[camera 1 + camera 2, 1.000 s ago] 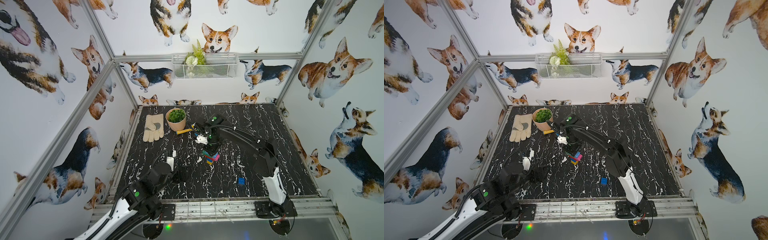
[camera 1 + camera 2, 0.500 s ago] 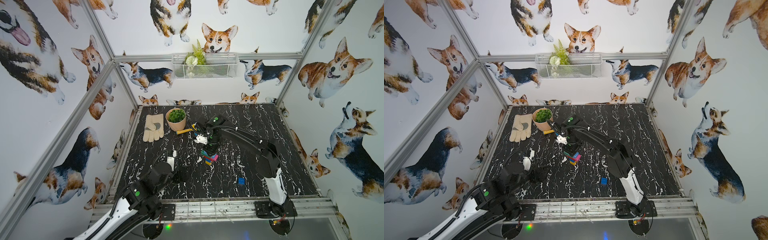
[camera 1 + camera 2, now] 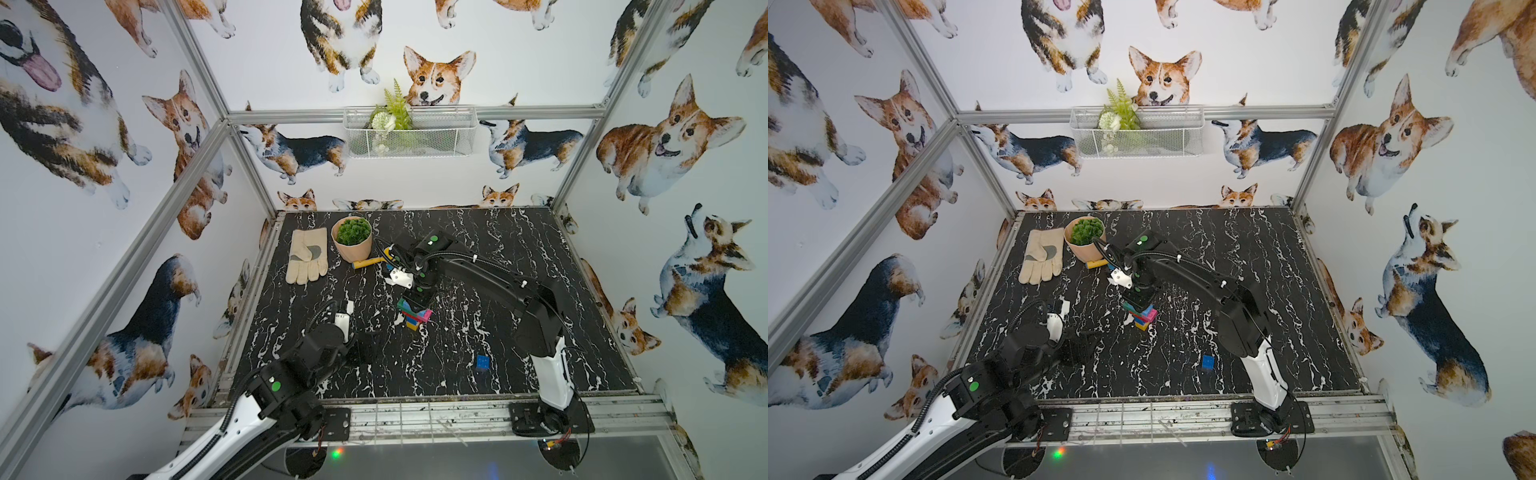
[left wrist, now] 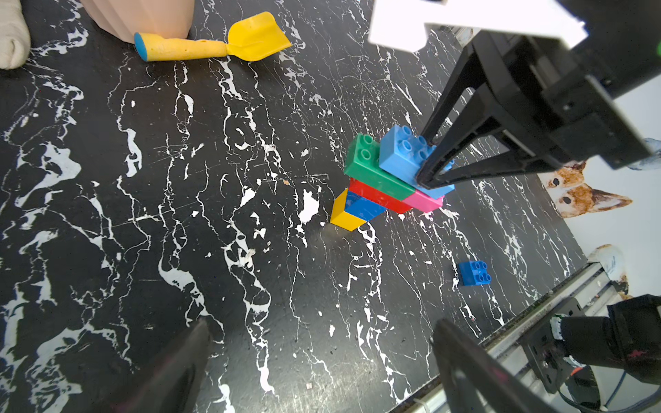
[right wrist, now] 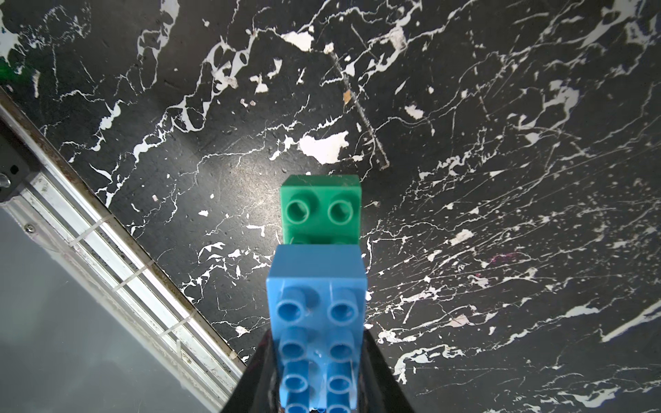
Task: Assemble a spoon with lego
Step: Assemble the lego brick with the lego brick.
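1. The right gripper (image 4: 431, 178) is clamped on the light blue brick (image 4: 404, 153), which sits on top of the spoon (image 3: 413, 318).
2. The spoon stands upright, yellow handle down.
3. The loose blue brick (image 3: 482, 362) lies apart from the spoon, seemingly nearer the right gripper.
4. The left gripper (image 4: 321, 323) gapes empty on the spoon's other side.

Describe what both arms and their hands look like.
Both the left arm and right arm are black with white lower segments, round green dots and black ribbed cables. White blocks sit at the wrists. The left hand and right hand have slim black fingers.
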Tool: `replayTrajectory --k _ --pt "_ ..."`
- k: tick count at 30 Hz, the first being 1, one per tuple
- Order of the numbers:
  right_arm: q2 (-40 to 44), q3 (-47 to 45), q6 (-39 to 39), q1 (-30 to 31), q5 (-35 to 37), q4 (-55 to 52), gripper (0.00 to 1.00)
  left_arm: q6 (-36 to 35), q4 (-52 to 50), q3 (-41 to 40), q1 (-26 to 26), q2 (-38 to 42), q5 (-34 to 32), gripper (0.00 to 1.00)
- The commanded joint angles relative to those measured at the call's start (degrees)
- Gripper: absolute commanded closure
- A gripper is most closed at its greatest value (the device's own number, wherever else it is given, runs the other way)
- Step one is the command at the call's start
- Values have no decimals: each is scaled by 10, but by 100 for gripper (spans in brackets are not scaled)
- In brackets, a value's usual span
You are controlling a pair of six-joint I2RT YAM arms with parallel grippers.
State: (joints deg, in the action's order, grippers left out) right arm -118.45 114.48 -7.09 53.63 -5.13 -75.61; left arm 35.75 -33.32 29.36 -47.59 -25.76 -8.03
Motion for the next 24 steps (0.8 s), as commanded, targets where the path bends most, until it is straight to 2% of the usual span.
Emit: replayTrajectory --k 1,14,24 --pt "-4 -9 -6 2 -9 26 100 -1 -2 3 0 0 -5 0" --pt "33 -76 0 13 1 96 100 -1 -1 3 0 -1 -4 0" --pt "-32 -11 -8 21 -4 18 100 -1 -2 3 1 3 -4 0"
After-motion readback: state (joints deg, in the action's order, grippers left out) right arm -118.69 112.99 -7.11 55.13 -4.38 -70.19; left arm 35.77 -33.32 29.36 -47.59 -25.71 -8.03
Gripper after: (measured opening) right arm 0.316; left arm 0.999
